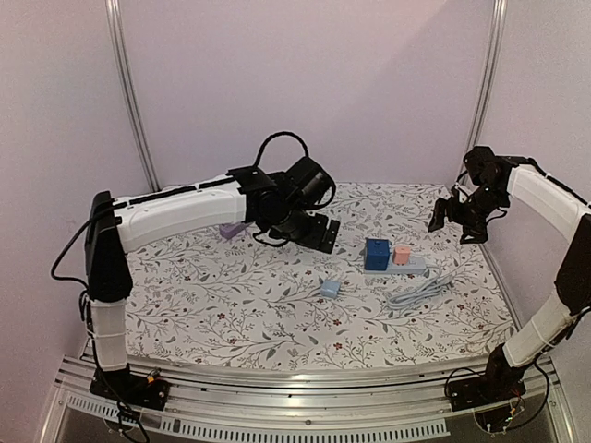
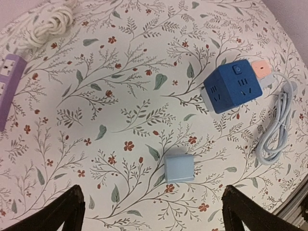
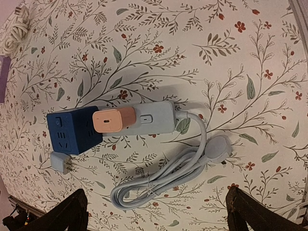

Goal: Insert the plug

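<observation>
A small light-blue plug (image 2: 179, 167) (image 1: 330, 289) lies loose on the flowered cloth, its prongs showing in the right wrist view (image 3: 62, 162). My left gripper (image 2: 151, 217) (image 1: 325, 234) hovers above it, open, with nothing between the fingers. To the right lies a pale grey power strip (image 3: 155, 117) (image 1: 408, 268) with a pink plug (image 3: 113, 120) (image 1: 402, 253) and a dark blue cube adapter (image 3: 72, 130) (image 2: 233, 88) (image 1: 376, 254) seated in it. My right gripper (image 3: 154, 216) (image 1: 459, 220) hangs open above the strip's far right side, holding nothing.
The strip's grey cable (image 3: 168, 178) (image 1: 420, 293) lies coiled in front of it. A purple power strip (image 2: 9, 86) (image 1: 233, 230) and its bundled white cable (image 2: 50, 21) lie at the back left, partly under the left arm. The table's front rail (image 1: 305, 374) runs along the near edge.
</observation>
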